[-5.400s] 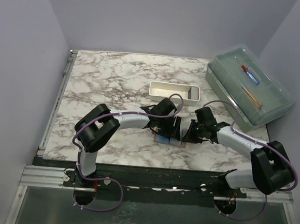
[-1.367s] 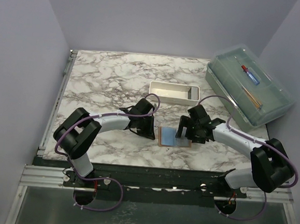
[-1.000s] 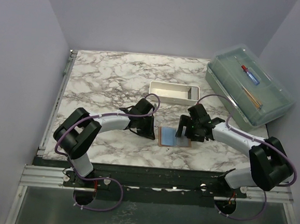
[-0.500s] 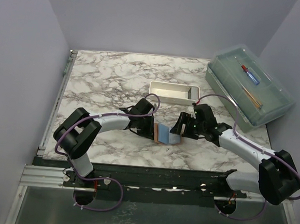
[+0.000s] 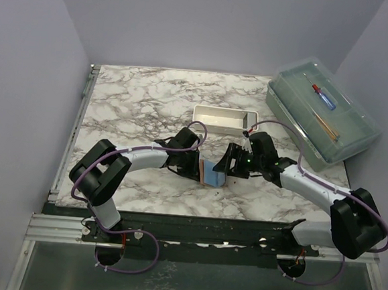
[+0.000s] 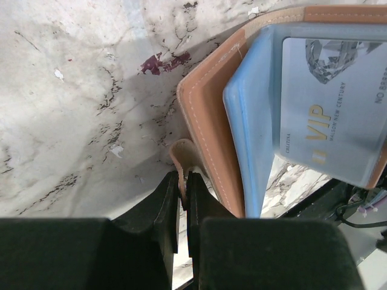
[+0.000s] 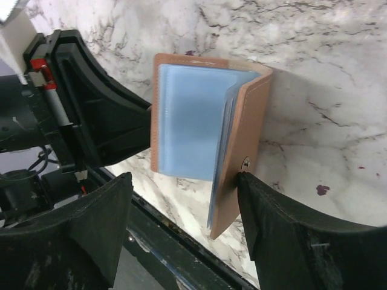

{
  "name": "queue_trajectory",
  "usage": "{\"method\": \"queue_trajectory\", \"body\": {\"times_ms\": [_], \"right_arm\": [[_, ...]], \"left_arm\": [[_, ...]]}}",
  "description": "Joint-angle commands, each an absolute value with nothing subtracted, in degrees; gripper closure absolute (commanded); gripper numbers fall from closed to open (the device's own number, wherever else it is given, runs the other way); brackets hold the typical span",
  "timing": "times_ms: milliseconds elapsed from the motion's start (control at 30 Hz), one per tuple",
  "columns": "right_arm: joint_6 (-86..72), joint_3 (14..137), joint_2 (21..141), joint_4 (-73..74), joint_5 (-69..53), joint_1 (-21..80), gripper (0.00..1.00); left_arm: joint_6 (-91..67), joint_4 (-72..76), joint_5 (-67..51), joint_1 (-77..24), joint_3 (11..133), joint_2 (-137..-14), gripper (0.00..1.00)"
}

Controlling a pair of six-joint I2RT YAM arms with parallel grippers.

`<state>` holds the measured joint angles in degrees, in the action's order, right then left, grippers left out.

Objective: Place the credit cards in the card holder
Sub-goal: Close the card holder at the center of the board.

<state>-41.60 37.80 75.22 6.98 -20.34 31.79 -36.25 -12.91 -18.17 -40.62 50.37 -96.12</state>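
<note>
Our left tool (image 6: 181,181) clamps the holder (image 6: 202,121); our right tool (image 7: 181,181), spread wide, touches its raised side.

You can read print only in the left wrist view. The credit card (image 6: 332,115) lying in the open card holder (image 6: 208,121) carries "VIP" in large gold letters, a small line beside it ending in "NEW CENTURY", and "NO" with digits cut off at the frame edge. Its other small lettering is too fine to read.
</note>
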Motion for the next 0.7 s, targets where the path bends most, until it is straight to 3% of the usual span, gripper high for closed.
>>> {"method": "queue_trajectory", "body": {"times_ms": [0, 300, 500, 567, 667], "right_arm": [[-42.4, 39.8, 75.7, 4.0, -25.5, 32.0, 0.26], [-43.2, 39.8, 82.6, -3.6, -32.2, 32.0, 0.22], [-41.0, 40.8, 81.8, -0.1, -26.9, 32.0, 0.21], [-40.2, 41.0, 83.6, -0.1, -28.3, 32.0, 0.23], [-40.0, 40.5, 86.6, -1.2, -31.0, 32.0, 0.34]], "left_arm": [[-36.3, -13.0, -19.5, -41.0, 50.7, -97.3, 1.00], [-36.4, -13.1, -19.8, -41.0, 50.7, -96.6, 1.00], [-36.6, -14.3, -21.2, -40.7, 50.1, -93.5, 1.00], [-37.1, -14.4, -22.8, -40.2, 49.9, -92.7, 0.97], [-37.7, -14.4, -25.3, -39.2, 49.8, -91.2, 0.87]]}}
